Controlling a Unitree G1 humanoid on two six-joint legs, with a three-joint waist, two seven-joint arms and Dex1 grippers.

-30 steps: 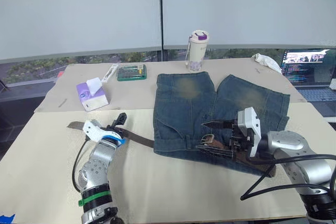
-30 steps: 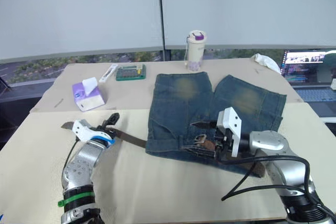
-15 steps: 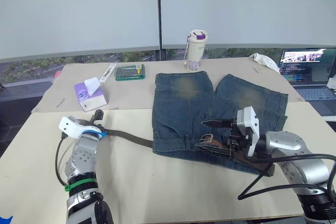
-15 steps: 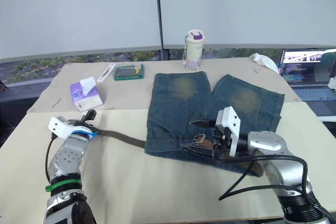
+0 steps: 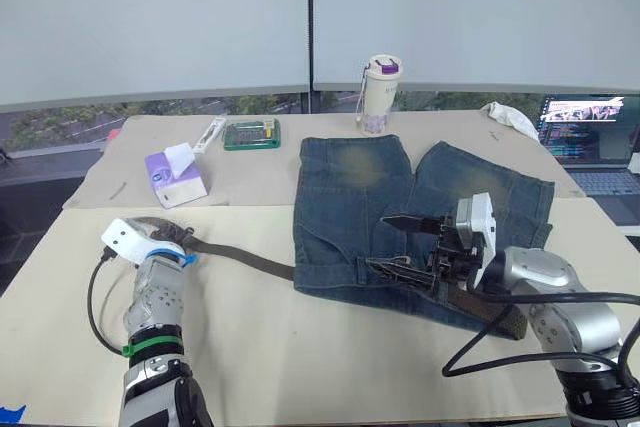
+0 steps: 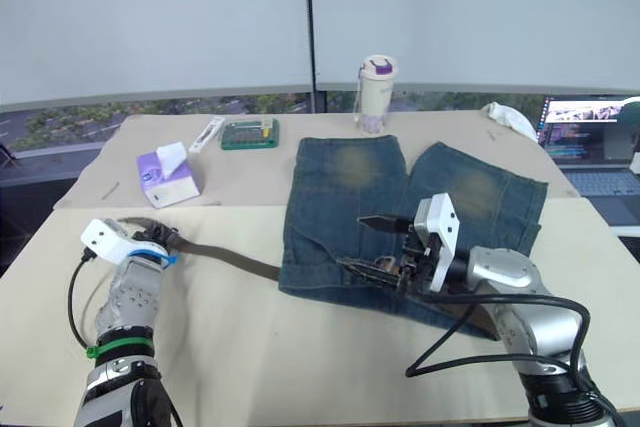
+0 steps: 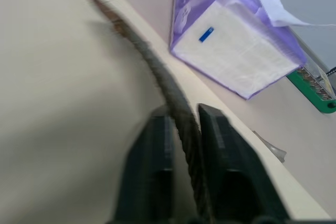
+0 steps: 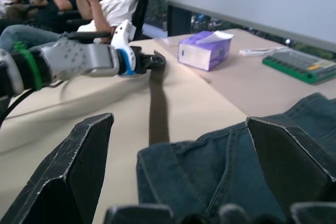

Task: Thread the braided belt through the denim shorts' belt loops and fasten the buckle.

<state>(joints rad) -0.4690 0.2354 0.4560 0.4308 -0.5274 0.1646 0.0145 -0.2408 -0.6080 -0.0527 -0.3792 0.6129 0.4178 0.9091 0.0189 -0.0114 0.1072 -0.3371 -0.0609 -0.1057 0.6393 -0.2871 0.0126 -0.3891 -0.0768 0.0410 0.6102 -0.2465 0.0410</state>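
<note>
The denim shorts (image 5: 380,207) lie flat on the table with the waistband towards me. The braided belt (image 5: 240,259) runs from its tapered end at the left across the table to the waistband, and a bend of it shows at the right hip. My left gripper (image 5: 180,239) is closing on the strap near the tapered end, and the left wrist view shows the strap (image 7: 181,129) between both fingers. Over the waistband my right gripper (image 5: 378,242) stands wide open with nothing in it. The buckle is partly hidden behind its lower finger. I can make out a belt loop on the waistband.
A purple tissue box (image 5: 175,175), a white tube (image 5: 211,134), a green case (image 5: 250,135) and a bottle (image 5: 378,95) stand along the back. A white cloth (image 5: 510,117) and a laptop (image 5: 590,137) are at the far right. Seated people (image 8: 105,3) show beyond the table's left side.
My left arm has swung left towards the belt's tapered end, and its gripper has gone from open to nearly shut on the strap. The right gripper has lifted slightly, still open.
</note>
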